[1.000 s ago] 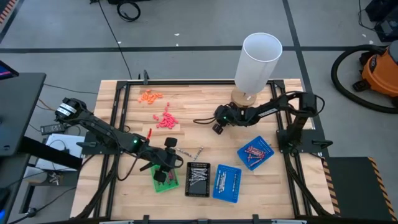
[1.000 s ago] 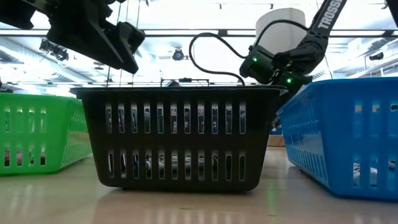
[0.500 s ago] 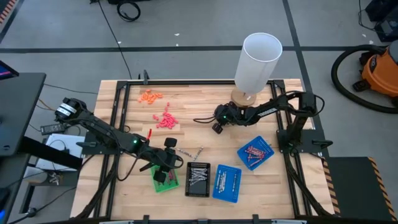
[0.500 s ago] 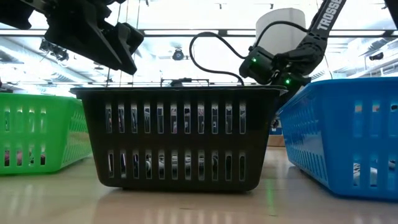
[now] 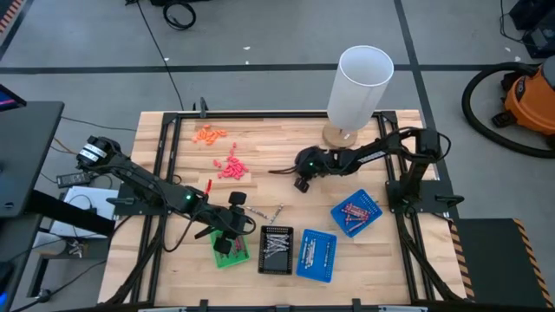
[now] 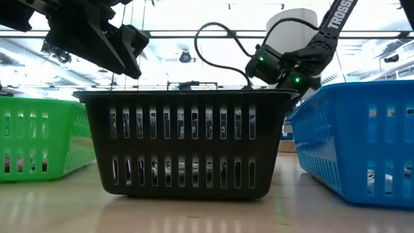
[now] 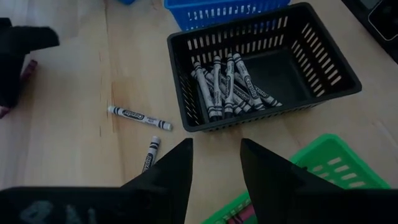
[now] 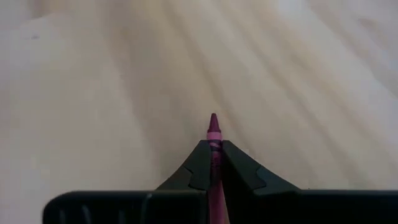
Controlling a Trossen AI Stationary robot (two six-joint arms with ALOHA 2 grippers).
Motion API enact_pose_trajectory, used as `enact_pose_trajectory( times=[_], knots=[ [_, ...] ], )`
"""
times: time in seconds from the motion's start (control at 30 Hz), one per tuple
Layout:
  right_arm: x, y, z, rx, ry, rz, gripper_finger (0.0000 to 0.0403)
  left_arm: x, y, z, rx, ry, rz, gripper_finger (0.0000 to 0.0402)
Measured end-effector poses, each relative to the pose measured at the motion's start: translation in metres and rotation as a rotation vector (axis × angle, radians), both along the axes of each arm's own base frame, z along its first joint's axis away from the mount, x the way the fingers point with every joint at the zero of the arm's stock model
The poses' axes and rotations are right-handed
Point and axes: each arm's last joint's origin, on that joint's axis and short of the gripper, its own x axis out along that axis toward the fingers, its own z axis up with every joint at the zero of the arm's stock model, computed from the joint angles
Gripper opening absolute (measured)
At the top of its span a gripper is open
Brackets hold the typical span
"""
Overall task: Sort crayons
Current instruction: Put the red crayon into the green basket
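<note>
My right gripper (image 8: 213, 144) is shut on a maroon-purple crayon (image 8: 213, 127) over bare wood at the table's middle (image 5: 300, 182). My left gripper (image 7: 214, 155) hangs open above the green tray (image 5: 230, 252), touching nothing. Grey crayons (image 7: 222, 87) lie in the black tray (image 5: 277, 249). Two loose grey crayons (image 7: 140, 116) lie on the wood beside it. Maroon crayons (image 5: 354, 211) lie in the right-hand blue tray (image 5: 369, 218). My right gripper pinches the maroon-purple crayon's paper-wrapped shaft (image 8: 214, 155) between its two fingers. The crayon lies along the fingers, and its pointed tip (image 8: 213, 118) sticks out past the fingertips. The fingers slant down toward the table's left. Whether the tip touches the wood I cannot tell.
A tall white cylinder (image 5: 360, 82) stands at the far edge, behind the right arm. Stubby orange bits (image 5: 210, 133) and coral-pink bits (image 5: 231, 166) lie at the far left. A second blue tray (image 5: 316, 256) sits between the black tray and the right-hand blue one.
My right gripper's wrist has turned a little toward the table's left, and the cable above it has swung that way.
</note>
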Motion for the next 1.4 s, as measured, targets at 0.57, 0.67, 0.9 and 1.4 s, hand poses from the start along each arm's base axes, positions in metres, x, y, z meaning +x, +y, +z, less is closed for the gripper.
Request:
enact_pose_trajectory(
  times=[0.57, 0.67, 0.9, 1.4],
  knots=[
    [0.017, 0.055, 0.066, -0.077, -0.259, 0.288, 0.0031, 0.002, 0.004, 0.001, -0.015, -0.016, 0.063, 0.0144],
    [0.022, 0.071, 0.074, -0.105, -0.353, 0.36, 0.0032, 0.006, 0.006, 0.004, 0.002, -0.065, 0.116, 0.0144],
    [0.029, 0.1, 0.091, -0.168, -0.551, 0.433, 0.0033, 0.025, 0.02, 0.001, -0.048, -0.155, 0.23, 0.0144],
    [0.028, 0.132, 0.11, -0.315, -0.723, 0.405, 0.0033, 0.047, 0.043, 0.016, -0.136, -0.386, 0.342, 0.0144]
  ],
)
